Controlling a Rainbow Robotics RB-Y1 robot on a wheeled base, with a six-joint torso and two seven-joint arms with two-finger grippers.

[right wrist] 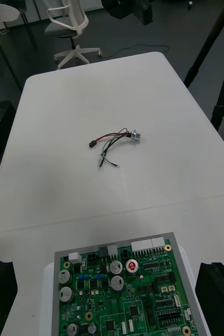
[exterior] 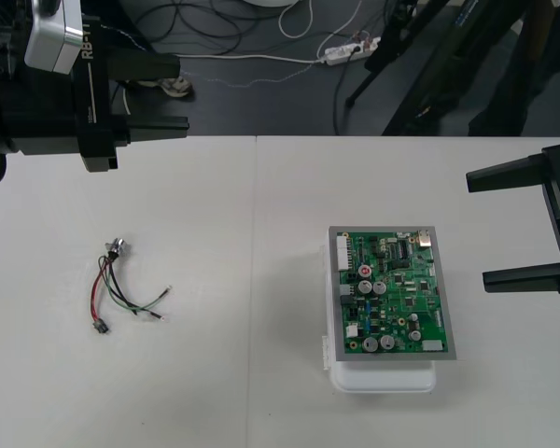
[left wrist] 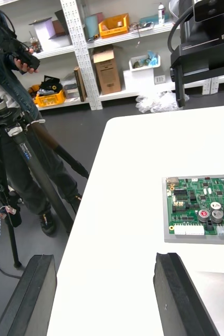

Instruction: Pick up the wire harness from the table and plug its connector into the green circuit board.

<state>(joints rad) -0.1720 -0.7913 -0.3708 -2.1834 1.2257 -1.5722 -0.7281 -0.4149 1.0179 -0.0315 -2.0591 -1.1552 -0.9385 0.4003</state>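
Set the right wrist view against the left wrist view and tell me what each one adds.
Right wrist view adds the wire harness, lying loose and unplugged on the table beyond the green circuit board, past the open right gripper. Left wrist view adds the left gripper, open and empty. Both share the green circuit board and the table.

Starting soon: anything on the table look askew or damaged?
Nothing stands out. The wire harness lies loose left of the green circuit board on its white base; left gripper and right gripper wait open.
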